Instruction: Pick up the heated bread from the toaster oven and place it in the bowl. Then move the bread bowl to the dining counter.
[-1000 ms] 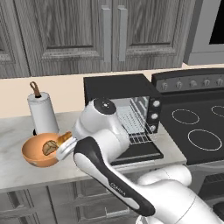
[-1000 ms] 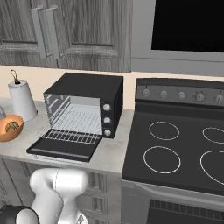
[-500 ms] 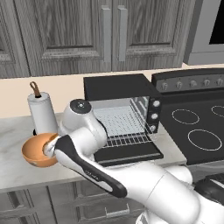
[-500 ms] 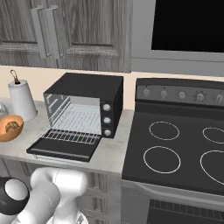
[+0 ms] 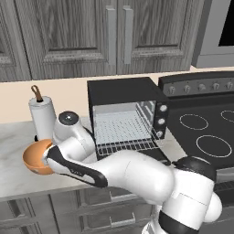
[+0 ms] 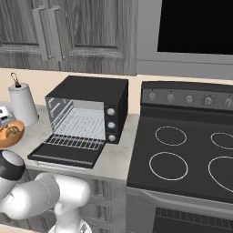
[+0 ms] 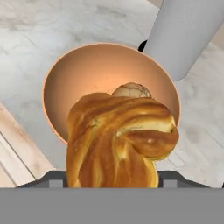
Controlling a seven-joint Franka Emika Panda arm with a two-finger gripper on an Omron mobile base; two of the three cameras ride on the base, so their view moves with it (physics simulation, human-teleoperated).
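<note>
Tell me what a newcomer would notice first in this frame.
A big golden twisted heated bread looms in the hand view, held over the orange-brown bowl, where a smaller tan piece already lies. Behind, the black toaster oven stands with its door dropped open, beside the stove.

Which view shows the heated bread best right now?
Hand view: the heated bread is close up, held by the gripper directly over the bowl, twisted crust clear. Right base view shows only a small bread-coloured patch in the bowl at the left edge. In the left base view the arm hides it.
</note>
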